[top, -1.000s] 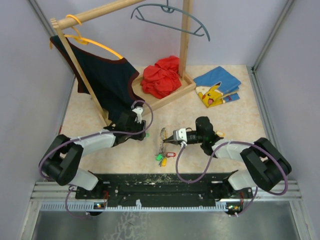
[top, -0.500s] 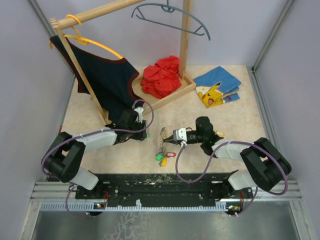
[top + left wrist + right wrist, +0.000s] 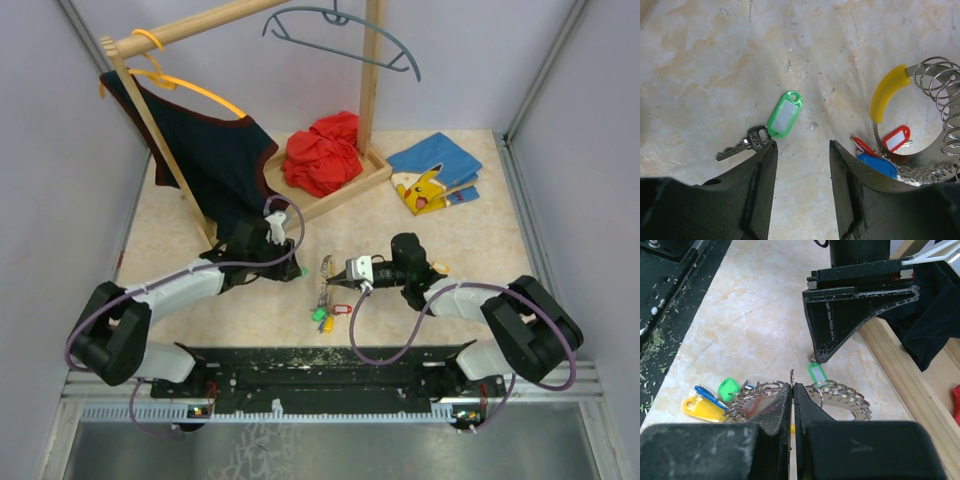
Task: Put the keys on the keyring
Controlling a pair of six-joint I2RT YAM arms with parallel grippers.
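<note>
The left gripper (image 3: 802, 167) hangs with its jaws open above a lone silvery key with a green plastic tag (image 3: 785, 112). This key lies flat on the beige marbled table (image 3: 700, 60), and its head sits right at the edge of one finger. The right gripper (image 3: 792, 382) is closed on the thin silvery metal keyring (image 3: 840, 391), whose band disappears between the fingers. The bunch of coloured-tag keys (image 3: 702, 409) on the ring rests on the table and is partly hidden, so I cannot tell how many keys it has.

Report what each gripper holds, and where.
Right gripper: shut on the thin silvery metal keyring, pinching its rim. Left gripper: open, holding nothing, above the loose green-tagged silver key.
</note>
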